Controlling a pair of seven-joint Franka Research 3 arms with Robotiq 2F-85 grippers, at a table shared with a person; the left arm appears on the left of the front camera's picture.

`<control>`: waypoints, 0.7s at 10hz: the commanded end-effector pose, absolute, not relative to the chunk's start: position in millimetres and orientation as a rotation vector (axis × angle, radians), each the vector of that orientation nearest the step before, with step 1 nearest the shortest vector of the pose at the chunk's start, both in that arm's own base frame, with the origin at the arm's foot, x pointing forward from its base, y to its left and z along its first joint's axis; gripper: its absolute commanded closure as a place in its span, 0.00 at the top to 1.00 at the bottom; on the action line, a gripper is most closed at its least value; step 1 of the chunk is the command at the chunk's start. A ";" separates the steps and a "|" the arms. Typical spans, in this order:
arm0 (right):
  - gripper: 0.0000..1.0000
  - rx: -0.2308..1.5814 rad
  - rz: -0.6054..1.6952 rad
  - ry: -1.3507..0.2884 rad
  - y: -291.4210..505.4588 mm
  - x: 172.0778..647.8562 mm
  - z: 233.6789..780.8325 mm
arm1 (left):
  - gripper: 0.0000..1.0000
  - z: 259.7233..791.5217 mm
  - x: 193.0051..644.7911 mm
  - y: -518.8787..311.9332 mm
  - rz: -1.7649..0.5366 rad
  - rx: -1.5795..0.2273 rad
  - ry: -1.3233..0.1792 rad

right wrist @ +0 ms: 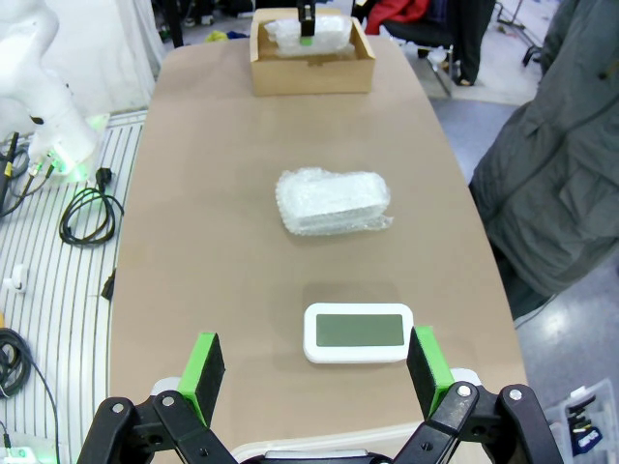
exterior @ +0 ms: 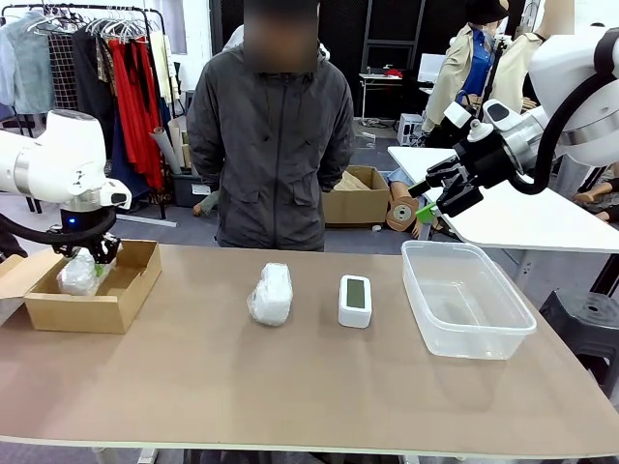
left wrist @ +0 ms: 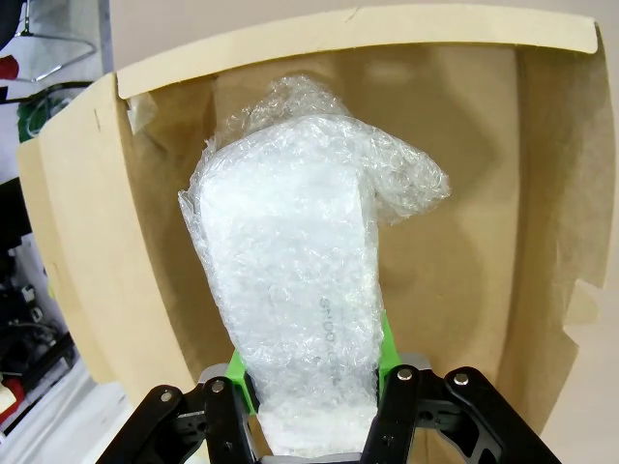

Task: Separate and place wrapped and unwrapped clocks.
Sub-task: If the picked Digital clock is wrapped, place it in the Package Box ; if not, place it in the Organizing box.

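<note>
My left gripper is down inside the cardboard box at the table's left, shut on a wrapped clock. In the left wrist view the green pads pinch the bubble-wrapped bundle over the box floor. A second wrapped clock lies mid-table, with the bare white unwrapped clock just to its right, screen up. My right gripper hangs open in the air above the far right side. The right wrist view looks down between its fingers at the unwrapped clock and the wrapped clock.
A clear plastic container stands at the right of the table. A person in a dark jacket stands at the far edge, hands off the table. The cardboard box sits at the table's far end in the right wrist view.
</note>
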State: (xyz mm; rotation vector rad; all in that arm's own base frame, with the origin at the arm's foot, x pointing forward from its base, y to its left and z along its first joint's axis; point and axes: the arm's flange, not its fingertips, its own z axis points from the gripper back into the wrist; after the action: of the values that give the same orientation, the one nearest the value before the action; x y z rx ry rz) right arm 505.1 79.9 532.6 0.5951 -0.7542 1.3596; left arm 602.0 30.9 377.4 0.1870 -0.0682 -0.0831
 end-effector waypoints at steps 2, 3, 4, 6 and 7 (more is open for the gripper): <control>1.00 0.596 1.363 -0.762 80.1 504.6 535.1 | 0.00 378.0 610.2 37.3 -0.071 0.224 -0.061; 1.00 0.596 1.363 -0.762 80.1 504.6 535.1 | 0.00 376.4 609.7 36.6 -0.071 0.230 -0.059; 1.00 0.596 1.363 -0.762 80.1 504.6 535.1 | 0.00 374.7 609.7 37.1 -0.070 0.238 -0.056; 1.00 0.596 1.363 -0.762 80.1 504.6 535.1 | 0.00 371.7 609.1 38.2 -0.066 0.248 -0.048; 1.00 0.596 1.363 -0.762 80.1 504.6 535.1 | 0.00 370.7 609.5 37.9 -0.064 0.249 -0.047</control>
State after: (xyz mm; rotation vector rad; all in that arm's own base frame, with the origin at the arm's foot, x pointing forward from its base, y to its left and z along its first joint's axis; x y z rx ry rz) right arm 505.1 79.9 532.6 0.5951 -0.7542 1.3596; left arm 606.9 35.6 368.0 0.2158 -0.0491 -0.0810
